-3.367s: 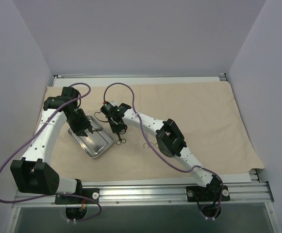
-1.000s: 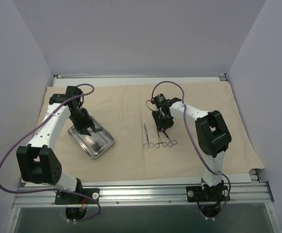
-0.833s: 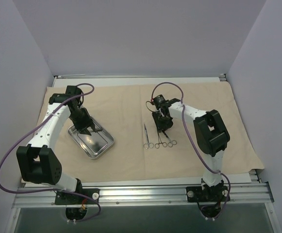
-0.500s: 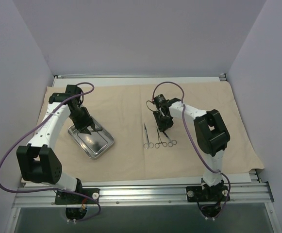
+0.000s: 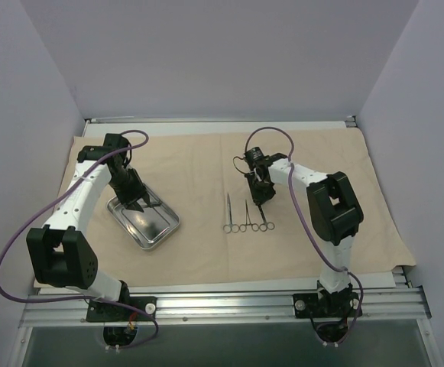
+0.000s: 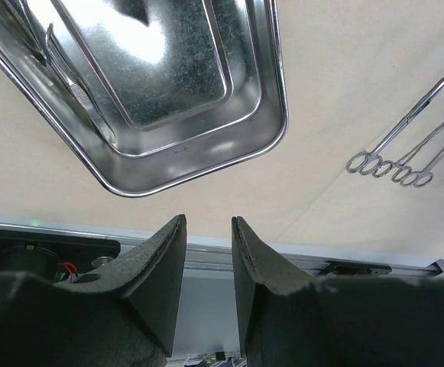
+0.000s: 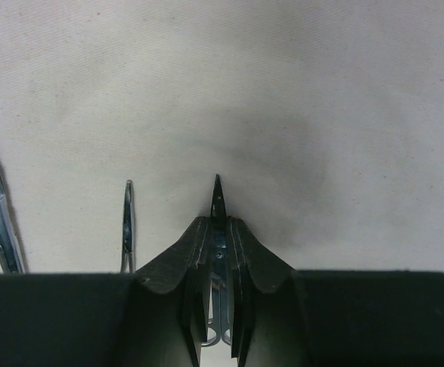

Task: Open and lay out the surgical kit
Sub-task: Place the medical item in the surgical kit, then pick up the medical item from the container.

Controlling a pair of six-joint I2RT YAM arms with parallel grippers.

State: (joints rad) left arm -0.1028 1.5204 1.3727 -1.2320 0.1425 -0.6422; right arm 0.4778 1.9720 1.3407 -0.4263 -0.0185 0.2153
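The beige cloth wrap (image 5: 321,168) lies spread flat on the table. The steel tray (image 5: 164,229) sits on its left part and holds slim instruments (image 6: 76,92) along one side. My left gripper (image 5: 136,202) hovers over the tray's far end, open and empty (image 6: 206,222). Three ring-handled instruments lie side by side mid-cloth: the first (image 5: 227,214), the second (image 5: 246,215) and the third (image 5: 264,217). My right gripper (image 5: 260,193) is low on the cloth, shut on the third instrument (image 7: 218,197) near its pivot. Its tip pokes out ahead. The second instrument (image 7: 128,222) lies beside it.
The cloth's right edge (image 5: 405,260) ends short of the right wall. A metal rail (image 5: 222,294) runs along the near table edge and shows in the left wrist view (image 6: 298,256). Grey walls close in the back and both sides.
My right gripper carried an instrument from beside the tray to mid-cloth, then drew it back and straightened it parallel to the other two. The left arm stays over the tray.
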